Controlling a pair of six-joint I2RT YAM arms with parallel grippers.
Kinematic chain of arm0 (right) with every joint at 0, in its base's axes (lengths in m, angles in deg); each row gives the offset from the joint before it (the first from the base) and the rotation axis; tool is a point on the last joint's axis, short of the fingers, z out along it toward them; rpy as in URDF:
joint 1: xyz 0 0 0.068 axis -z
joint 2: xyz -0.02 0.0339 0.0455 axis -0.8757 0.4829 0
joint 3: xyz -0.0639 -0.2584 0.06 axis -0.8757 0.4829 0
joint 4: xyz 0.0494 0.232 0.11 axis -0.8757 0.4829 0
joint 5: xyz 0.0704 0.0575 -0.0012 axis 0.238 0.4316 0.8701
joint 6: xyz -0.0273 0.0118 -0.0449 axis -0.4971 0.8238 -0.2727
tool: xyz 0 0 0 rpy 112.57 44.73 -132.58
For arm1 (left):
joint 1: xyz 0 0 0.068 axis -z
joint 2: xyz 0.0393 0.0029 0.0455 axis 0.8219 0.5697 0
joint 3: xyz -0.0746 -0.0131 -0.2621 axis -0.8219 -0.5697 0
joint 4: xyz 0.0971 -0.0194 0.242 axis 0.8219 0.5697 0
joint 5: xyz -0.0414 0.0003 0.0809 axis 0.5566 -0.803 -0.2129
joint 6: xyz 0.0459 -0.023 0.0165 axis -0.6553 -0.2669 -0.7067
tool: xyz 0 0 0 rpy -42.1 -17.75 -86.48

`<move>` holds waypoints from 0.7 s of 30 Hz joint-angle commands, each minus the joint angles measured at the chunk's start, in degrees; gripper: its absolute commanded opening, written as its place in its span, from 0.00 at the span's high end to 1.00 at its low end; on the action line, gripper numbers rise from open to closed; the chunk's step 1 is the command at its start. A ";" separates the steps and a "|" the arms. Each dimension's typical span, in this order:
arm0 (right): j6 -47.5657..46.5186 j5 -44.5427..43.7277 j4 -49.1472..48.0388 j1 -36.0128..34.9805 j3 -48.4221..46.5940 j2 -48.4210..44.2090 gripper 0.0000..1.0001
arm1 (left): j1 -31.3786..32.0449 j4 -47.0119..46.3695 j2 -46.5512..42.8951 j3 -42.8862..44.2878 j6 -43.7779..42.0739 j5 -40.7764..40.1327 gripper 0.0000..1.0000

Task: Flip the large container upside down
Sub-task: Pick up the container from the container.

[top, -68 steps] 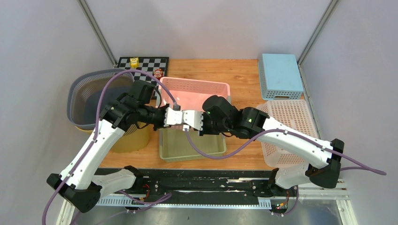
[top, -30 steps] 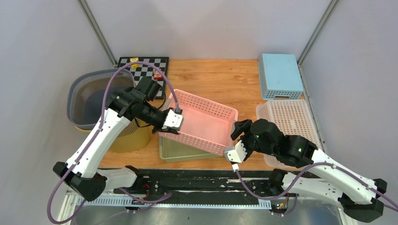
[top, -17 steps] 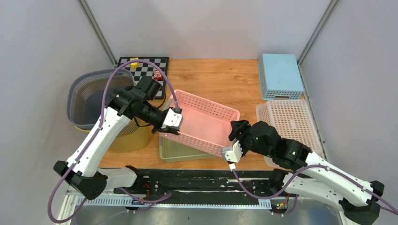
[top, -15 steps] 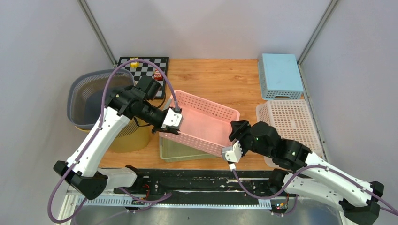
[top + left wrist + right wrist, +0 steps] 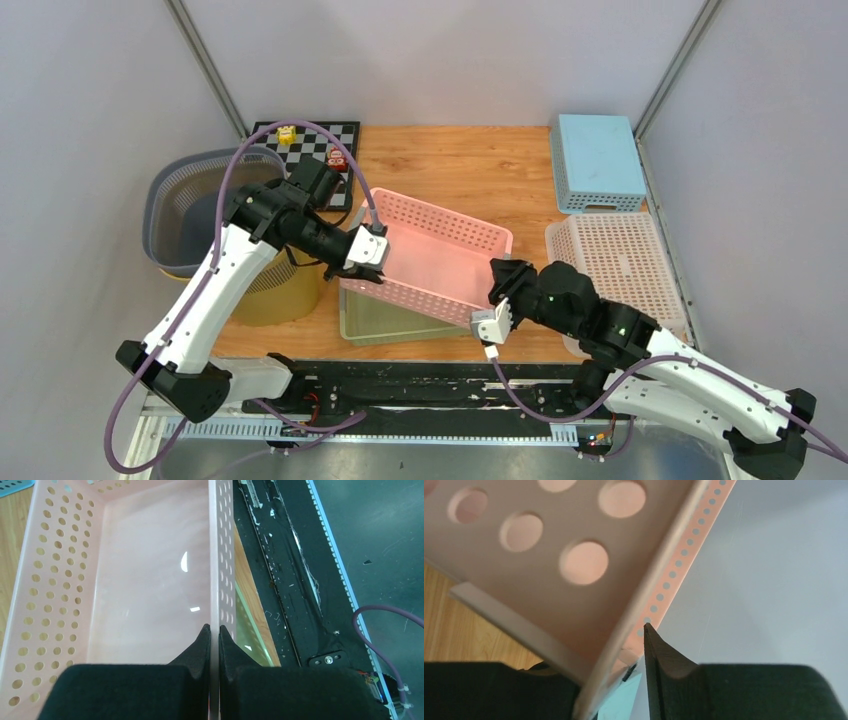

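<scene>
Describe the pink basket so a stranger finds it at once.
On the wooden table, look at the middle near the front edge. The pink basket hangs tilted there, above an olive tray. It alone is pink: the round grey basket sits left, the blue basket and cream tray right.

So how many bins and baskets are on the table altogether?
6: grey round basket far left; yellow bin partly under it; pink basket centre, tilted above an olive tray; blue basket back right; cream basket near right. More may be hidden.
</scene>
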 commanded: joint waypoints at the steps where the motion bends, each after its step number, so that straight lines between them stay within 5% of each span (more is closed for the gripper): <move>1: 1.08 -0.75 -5.52 0.74 2.88 -1.17 0.70 | -0.62 -0.12 0.14 2.32 -1.26 3.28 1.00; 7: 2.67 -1.06 -7.74 0.75 2.74 -1.17 0.88 | -1.09 -2.61 -0.16 2.34 1.40 2.90 1.00; 11: 4.00 -1.69 -7.67 0.79 1.88 -1.06 0.97 | -1.20 -4.68 -0.33 2.29 3.57 2.39 0.89; 17: 5.99 -2.53 -7.76 0.74 0.02 -0.77 0.97 | -1.20 -5.97 -0.31 2.84 5.03 1.93 0.31; 21: 6.64 -3.38 -8.22 0.74 -1.03 -0.29 0.97 | -1.20 -6.76 -0.63 3.13 5.92 1.62 0.12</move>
